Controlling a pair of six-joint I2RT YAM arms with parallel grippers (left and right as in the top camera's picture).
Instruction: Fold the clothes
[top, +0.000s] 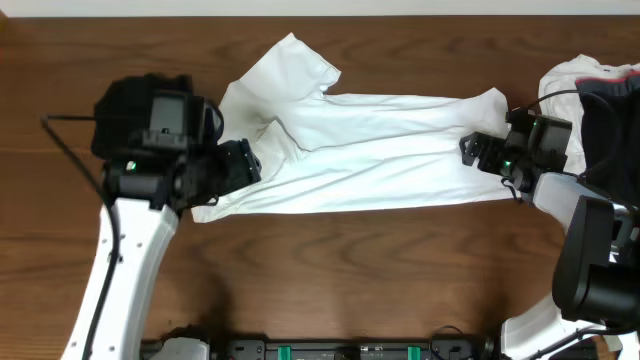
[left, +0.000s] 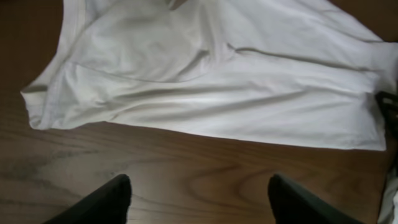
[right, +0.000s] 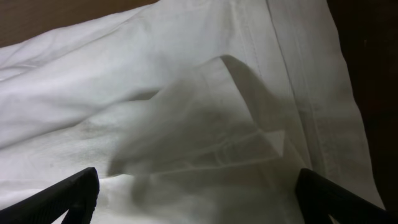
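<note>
Nearest us runs the brown tabletop (top: 350, 270). Beyond it our left tool (top: 238, 165) stands with jaws spread on nothing at the left end of the white shirt (top: 380, 150), and our right tool (top: 472, 150) gapes wide over its right end. We see the shirt as a long band lying left to right, one sleeve (top: 290, 60) pointing to the far edge. Other clothes (top: 600, 90), white and dark, are heaped at far right.

No legible text or markings
</note>
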